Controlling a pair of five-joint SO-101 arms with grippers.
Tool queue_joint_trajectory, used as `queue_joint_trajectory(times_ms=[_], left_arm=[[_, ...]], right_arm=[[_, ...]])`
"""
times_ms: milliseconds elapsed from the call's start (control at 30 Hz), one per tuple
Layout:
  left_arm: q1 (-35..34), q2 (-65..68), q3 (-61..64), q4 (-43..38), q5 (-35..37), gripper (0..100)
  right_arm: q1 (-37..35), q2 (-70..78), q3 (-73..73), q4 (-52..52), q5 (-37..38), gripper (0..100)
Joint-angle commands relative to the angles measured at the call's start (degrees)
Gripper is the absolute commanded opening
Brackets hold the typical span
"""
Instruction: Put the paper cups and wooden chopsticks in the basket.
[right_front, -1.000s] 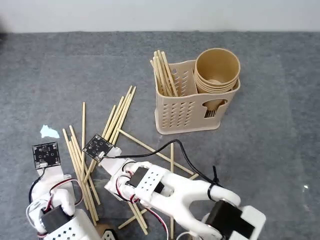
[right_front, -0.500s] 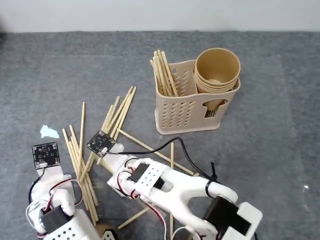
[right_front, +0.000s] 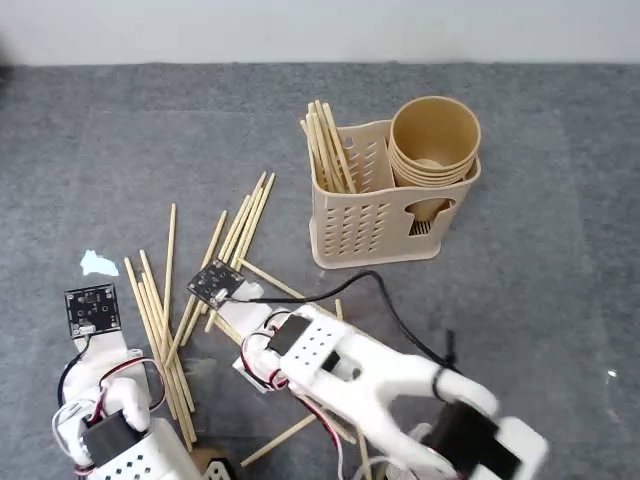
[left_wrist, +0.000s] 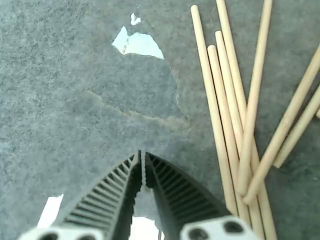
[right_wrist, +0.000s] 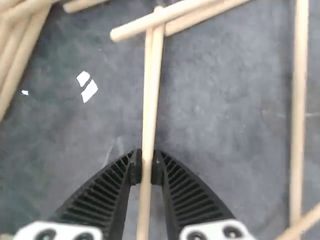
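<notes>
Beige basket (right_front: 375, 225) holds cups (right_front: 434, 135), chopsticks (right_front: 328, 150); right pincer (right_wrist: 143, 167) grips chopstick (right_wrist: 151, 100), left pincer (left_wrist: 141, 167) closed.

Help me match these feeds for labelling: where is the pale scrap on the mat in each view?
High view: pale scrap on the mat, just beyond the left arm.
Left wrist view: ahead of the shut left claw.
Right wrist view: the right claw pinches a chopstick here.
Shared landmark: the chopstick bundle lying beside the scrap.

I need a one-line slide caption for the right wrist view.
Right gripper shut on a wooden chopstick above the grey mat, with loose chopsticks nearby.
</notes>
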Motion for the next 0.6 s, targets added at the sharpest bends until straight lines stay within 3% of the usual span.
queue_joint_trajectory(times_ms=[0,233,567], left_arm=[[-0.44,-1.05,-0.48,0.44,-0.35,1],[-0.44,-1.05,-0.48,0.44,-0.35,1],[-0.44,-1.05,-0.48,0.44,-0.35,1]], right_arm=[[1.01,-11.3,-1.41,6.37,0.26,0.8],[1.19,-25.27,-1.23,12.09,0.44,0.8],[1.36,-33.89,-2.55,12.62,2.11,0.8]])
